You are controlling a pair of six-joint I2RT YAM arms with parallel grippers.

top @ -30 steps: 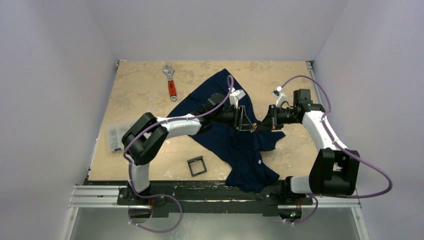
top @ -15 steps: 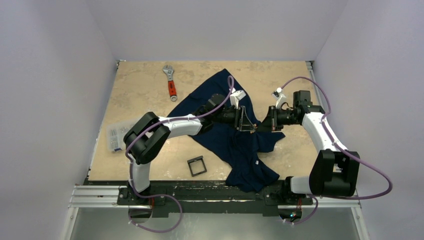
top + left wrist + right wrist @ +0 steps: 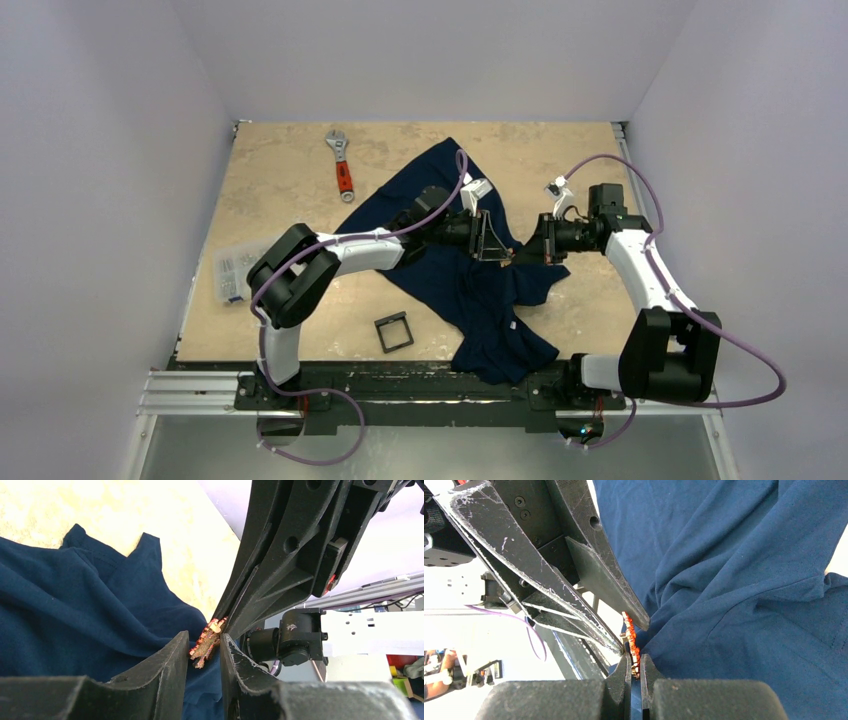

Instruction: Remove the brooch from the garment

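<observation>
— What lies closest to me?

— Nearest your arm bases, a small black square frame (image 3: 393, 332) lies on the table (image 3: 290, 200). Just right of it is the near hem of the shirt (image 3: 470, 285). The shirt is dark blue and crumpled. It spreads from the near edge by your right arm's base to past the middle of the table. A small white label (image 3: 519, 325) shows on its near part.

— And my grippers?

— They meet tip to tip over the middle of the shirt, one reaching in from each side. Your right gripper (image 3: 632, 667) has its fingers pressed almost together, pinching one end of the brooch (image 3: 630, 635). Your left gripper (image 3: 204, 652) has its fingers a little apart, one on each side of the brooch. Whether they press on it, I cannot tell.

— Where exactly is the brooch?

— Between both sets of fingertips. It is a tiny orange-gold piece up against a fold of the shirt. Whether its pin sits in the cloth is hidden from you.

— Anything farther out?

— A clear packet (image 3: 230, 272) lies at the left edge of the table, near your left arm. At the far side a wrench (image 3: 342, 165) with a red-orange handle lies on bare table, apart from the shirt.
</observation>
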